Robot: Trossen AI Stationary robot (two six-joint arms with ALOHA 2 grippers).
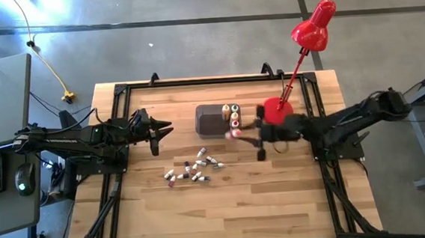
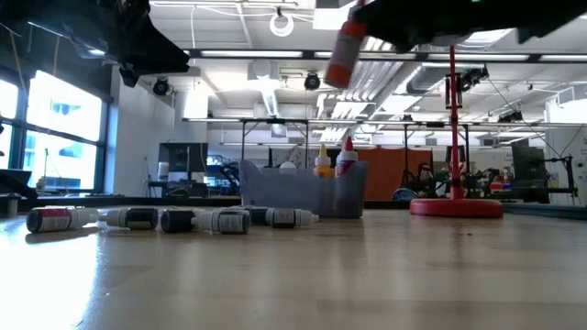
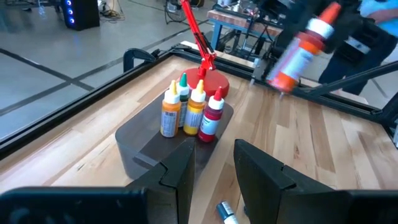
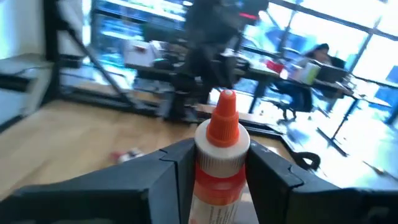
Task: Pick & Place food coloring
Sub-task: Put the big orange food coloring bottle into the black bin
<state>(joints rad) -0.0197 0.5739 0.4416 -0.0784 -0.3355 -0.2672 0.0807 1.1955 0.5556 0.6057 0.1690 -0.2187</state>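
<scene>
A dark grey bin (image 1: 209, 121) stands at the table's far middle, with several food coloring bottles (image 3: 189, 112) upright in its right end. More small bottles (image 1: 193, 169) lie on their sides on the wood in front of the bin. My right gripper (image 1: 240, 132) is raised near the bin's near right corner, shut on an orange-capped bottle (image 4: 222, 143). My left gripper (image 3: 214, 168) hovers left of the bin, open and empty. My right gripper pinches the orange-capped bottle by the upper part of its body (image 4: 217, 180), just below the white collar, one finger on each side. The fingers come in level from the table's right. The bottle (image 2: 347, 50) is lifted clear, cap up and slightly tilted.
A red desk lamp stands with its round base (image 1: 277, 111) right of the bin, and its stem slants toward the far right. Black frame rails (image 1: 116, 141) run along the table's left and right sides. Bare wood (image 1: 227, 215) lies toward the near edge.
</scene>
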